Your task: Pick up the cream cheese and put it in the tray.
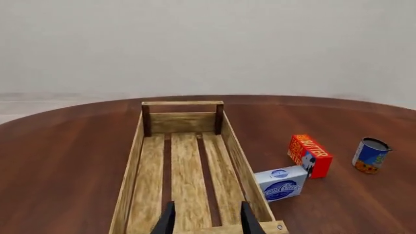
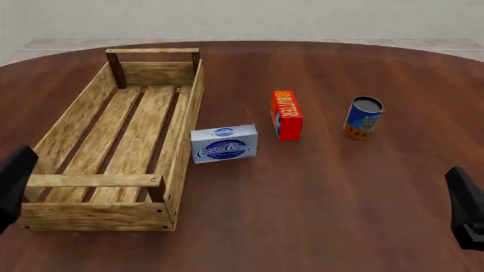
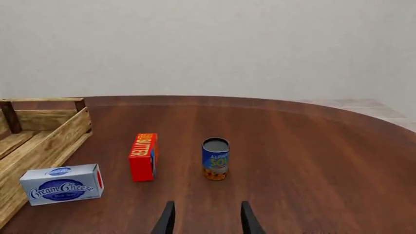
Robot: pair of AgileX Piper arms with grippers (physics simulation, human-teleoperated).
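Note:
The cream cheese (image 2: pixel 224 144) is a small pale blue-white box with a dark blue oval. It lies on the table, close to the tray's right long side, and nothing holds it. It also shows in both wrist views as the cream cheese (image 1: pixel 281 184) (image 3: pixel 62 184). The tray (image 2: pixel 59 134) is a long crate of light wooden slats at the left, with nothing inside. My left gripper (image 1: pixel 208 219) hovers open over the tray's near end. My right gripper (image 3: pixel 206 218) is open above bare table, well short of the can and boxes.
A red-orange butter box (image 2: pixel 287 115) stands on edge to the right of the cream cheese. Further right stands a blue soup can (image 2: pixel 364 117). The round brown table (image 2: pixel 318 198) reaches a pale wall. Dark arm parts (image 2: pixel 13 184) (image 2: pixel 467 207) show at both near edges.

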